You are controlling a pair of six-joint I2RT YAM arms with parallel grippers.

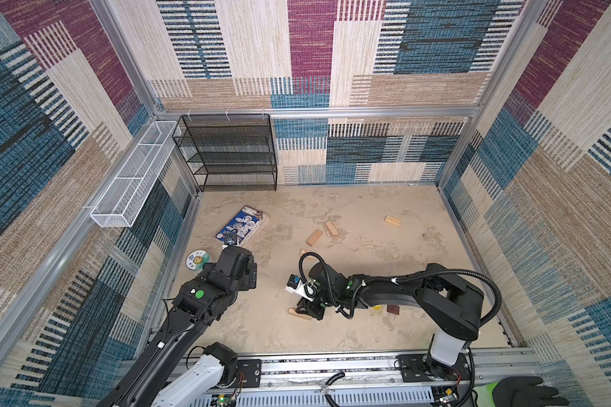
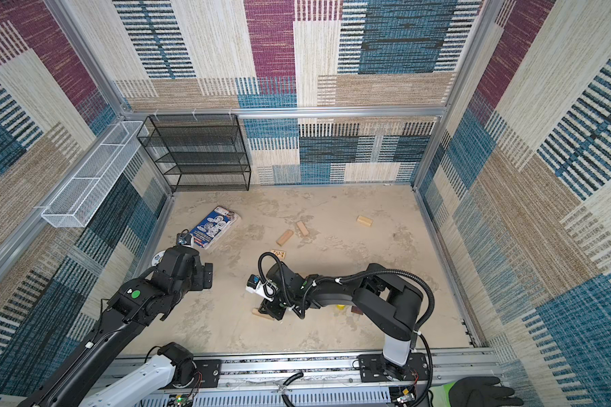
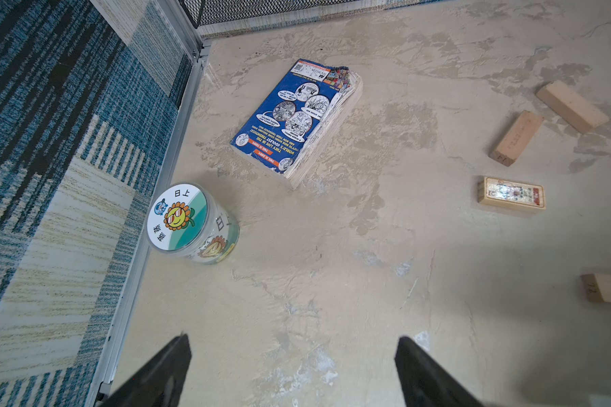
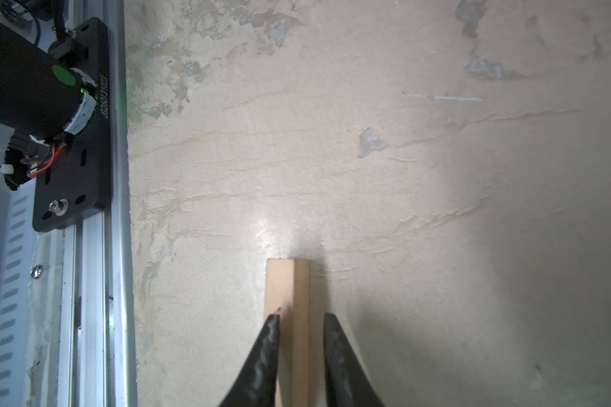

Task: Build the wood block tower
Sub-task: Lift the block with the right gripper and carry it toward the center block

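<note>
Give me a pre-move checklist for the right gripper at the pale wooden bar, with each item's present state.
1. Pale rectangular wooden bar lies between the fingers of the right gripper: ok.
2. Grip closed firmly on that bar: not ok.
3. Left gripper open and empty: ok.
4. Any stacking begun: not ok. No stack shows, and the printed wooden bar lies alone on the beige table.
5. Small yellow cylinder and dark-brown block clear of the right arm: cannot tell, because the arm partly covers them in both top views.
</note>
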